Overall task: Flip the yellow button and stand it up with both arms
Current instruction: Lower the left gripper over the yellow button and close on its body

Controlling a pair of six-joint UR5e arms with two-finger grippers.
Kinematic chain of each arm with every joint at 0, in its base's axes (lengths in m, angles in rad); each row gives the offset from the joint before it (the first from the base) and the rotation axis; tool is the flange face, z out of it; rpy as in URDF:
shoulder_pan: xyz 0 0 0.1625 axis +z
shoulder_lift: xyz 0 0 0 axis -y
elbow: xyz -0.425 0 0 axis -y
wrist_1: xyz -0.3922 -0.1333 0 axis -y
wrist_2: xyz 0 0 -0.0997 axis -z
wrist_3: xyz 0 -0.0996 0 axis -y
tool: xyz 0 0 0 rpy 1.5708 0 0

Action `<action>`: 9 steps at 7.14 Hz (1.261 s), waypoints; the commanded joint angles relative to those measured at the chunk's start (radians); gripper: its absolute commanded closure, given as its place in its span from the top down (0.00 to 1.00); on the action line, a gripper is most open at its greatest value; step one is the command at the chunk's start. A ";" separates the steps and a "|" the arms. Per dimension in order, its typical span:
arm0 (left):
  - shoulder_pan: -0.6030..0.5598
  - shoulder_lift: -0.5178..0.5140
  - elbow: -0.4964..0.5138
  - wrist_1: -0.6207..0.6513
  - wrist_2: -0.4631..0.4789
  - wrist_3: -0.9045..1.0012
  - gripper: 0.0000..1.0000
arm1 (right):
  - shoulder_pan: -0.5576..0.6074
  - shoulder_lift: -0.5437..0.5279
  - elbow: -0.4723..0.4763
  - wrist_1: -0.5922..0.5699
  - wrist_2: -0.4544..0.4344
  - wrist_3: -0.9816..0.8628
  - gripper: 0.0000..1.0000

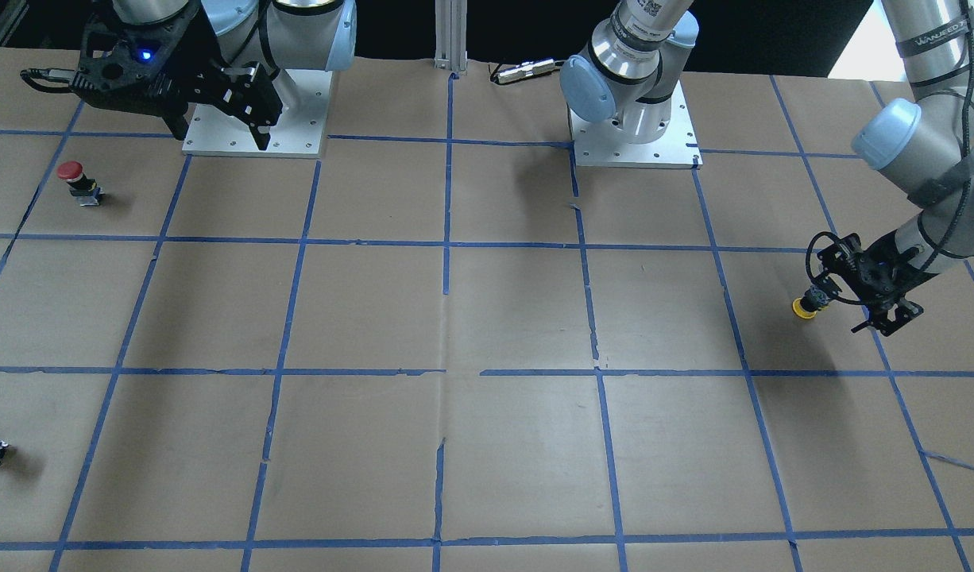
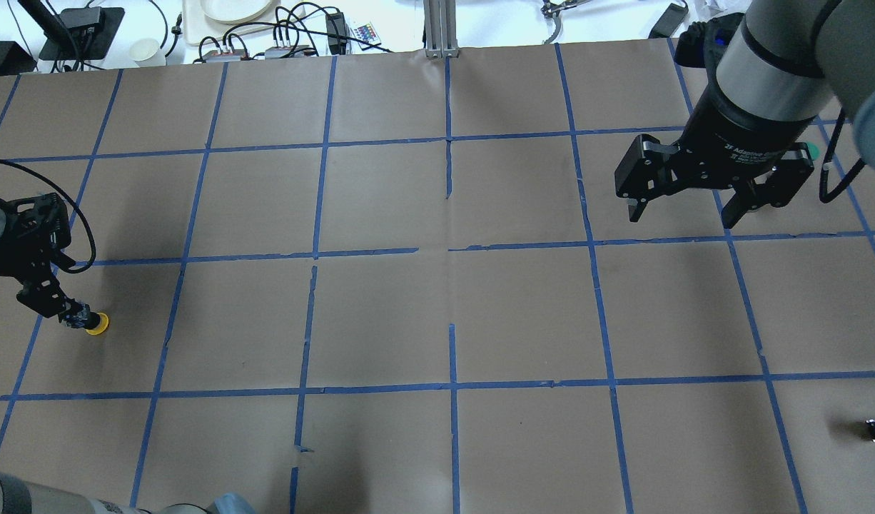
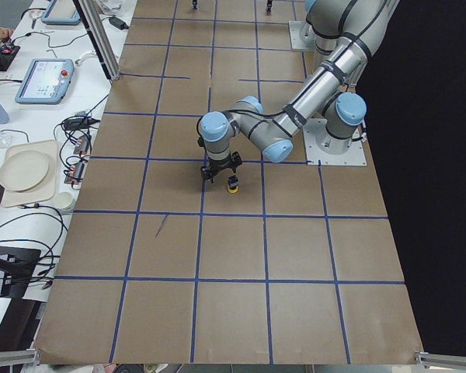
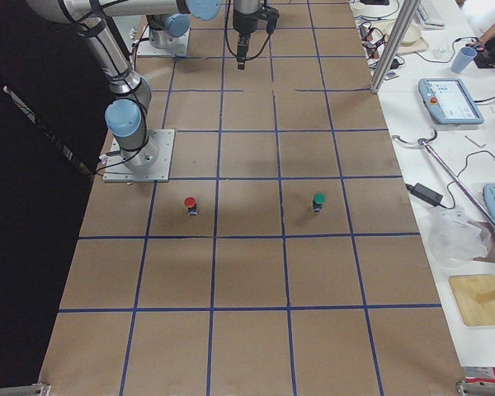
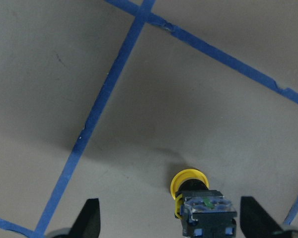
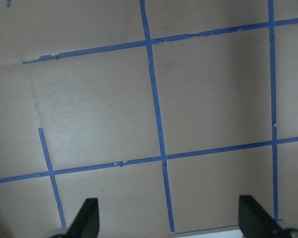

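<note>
The brown-papered tabletop (image 2: 380, 321) carried a grid of blue tape. The left arm (image 1: 916, 151) reached low over it, while the right arm (image 2: 766, 78) hung high and well apart from the left. The right pincer (image 2: 684, 214) was spread wide with nothing between its jaws, only bare paper below.

The left pincer (image 5: 170, 210) was likewise spread wide and gripped nothing. It pointed down at the yellow button (image 5: 206, 213), which sat on the tabletop between its jaws, cap down and black-and-grey body up toward the wrist. Whether it stood straight or leaned, I could not tell. The button was off centre in the opening, just beside one finger (image 5: 256, 218) and well clear of the other.

That offset looked the main hazard. If the jaws closed as they stood, the near finger would probably meet the body first and shove it. A button balanced on a rounded cap would likely tip or skid rather than be caught squarely. The body was also short, so a grasp by one pincer would leave little for the other to take, and a hand-over could drop it.
</note>
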 commanded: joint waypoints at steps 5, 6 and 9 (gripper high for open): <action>0.011 0.021 -0.073 0.053 0.046 0.001 0.99 | -0.001 -0.003 0.036 -0.022 -0.005 -0.003 1.00; 0.014 0.024 -0.088 0.071 0.045 0.001 0.93 | -0.001 -0.003 0.036 -0.022 -0.005 -0.008 1.00; 0.040 0.025 -0.090 0.077 0.039 0.046 0.72 | -0.001 -0.003 0.035 -0.025 -0.003 -0.008 1.00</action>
